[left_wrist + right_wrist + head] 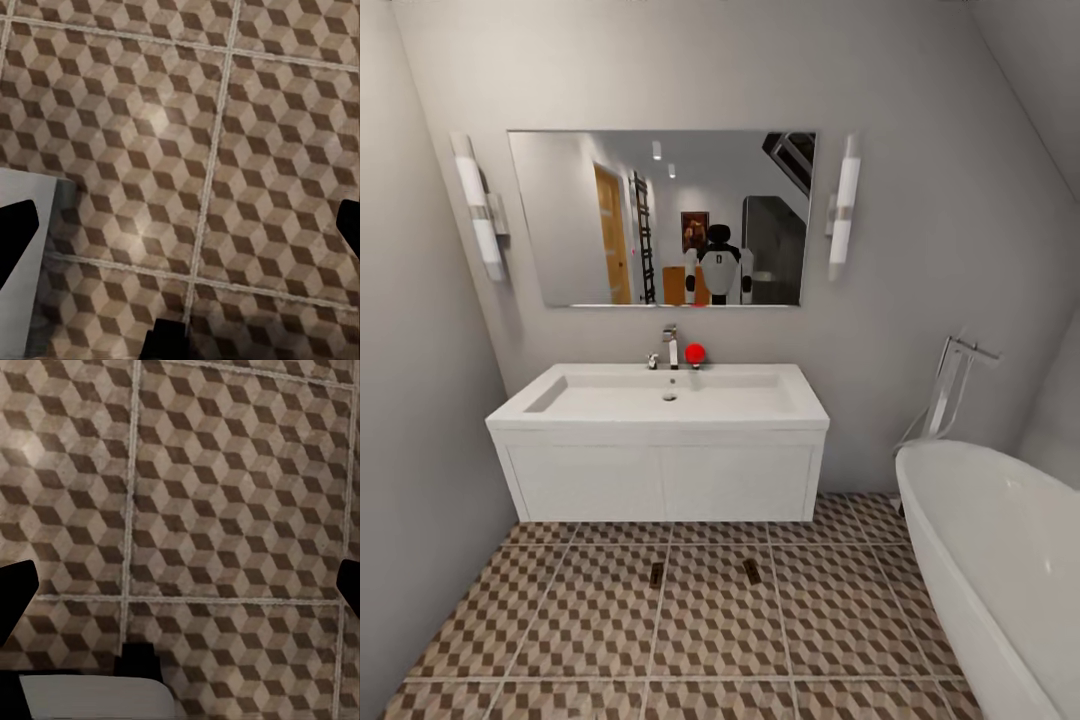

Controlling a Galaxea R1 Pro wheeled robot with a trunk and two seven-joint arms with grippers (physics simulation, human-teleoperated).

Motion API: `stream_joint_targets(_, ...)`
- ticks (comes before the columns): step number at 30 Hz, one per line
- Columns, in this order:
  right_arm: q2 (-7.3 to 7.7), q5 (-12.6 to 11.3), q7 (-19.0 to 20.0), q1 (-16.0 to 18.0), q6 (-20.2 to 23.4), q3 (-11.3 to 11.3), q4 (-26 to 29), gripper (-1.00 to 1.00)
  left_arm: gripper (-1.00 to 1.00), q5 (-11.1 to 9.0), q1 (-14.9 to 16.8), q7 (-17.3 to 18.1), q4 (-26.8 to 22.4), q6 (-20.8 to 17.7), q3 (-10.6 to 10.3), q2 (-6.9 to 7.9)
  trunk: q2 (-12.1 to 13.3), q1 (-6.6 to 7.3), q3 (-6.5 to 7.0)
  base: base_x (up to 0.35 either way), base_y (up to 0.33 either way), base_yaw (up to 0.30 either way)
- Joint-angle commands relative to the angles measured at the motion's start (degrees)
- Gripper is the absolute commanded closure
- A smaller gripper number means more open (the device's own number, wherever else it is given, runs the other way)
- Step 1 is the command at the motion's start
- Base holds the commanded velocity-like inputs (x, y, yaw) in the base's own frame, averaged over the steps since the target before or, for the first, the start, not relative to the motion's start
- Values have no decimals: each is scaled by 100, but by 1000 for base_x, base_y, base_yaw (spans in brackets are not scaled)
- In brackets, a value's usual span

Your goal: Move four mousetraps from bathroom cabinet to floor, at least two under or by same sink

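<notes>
**Both grippers spread over tile, 2 mousetraps by the sink**

Left gripper hangs with its dark fingers wide apart, holding nothing, above the bathroom floor; a pale grey panel edge sits beside 1 finger. Right gripper is likewise spread and empty over the cube-pattern tiles. Ahead of both, 2 mousetraps lie flat on the floor just in front of the sink, apart from each other. A white bathtub stands off to the right.
</notes>
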State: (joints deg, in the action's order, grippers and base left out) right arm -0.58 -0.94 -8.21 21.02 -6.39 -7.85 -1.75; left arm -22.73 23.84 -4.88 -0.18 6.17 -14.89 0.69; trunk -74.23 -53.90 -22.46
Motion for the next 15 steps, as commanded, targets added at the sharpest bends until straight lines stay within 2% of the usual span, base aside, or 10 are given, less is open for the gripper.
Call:
stream_joint_targets(1, 1, -10, -22, -6, -32, -41, -19, -100, -100, -40, -32, -14, 0, 7, -49, -11, 38, 23, 12, 0, 0, 0)
stream_joint_targets(15, -15, -6, -22, -371, -54, -41, -19, -100, -100, -38, -536, -13, 0, -10, -49, -65, 599, 330, 264, 0, 0, 0)
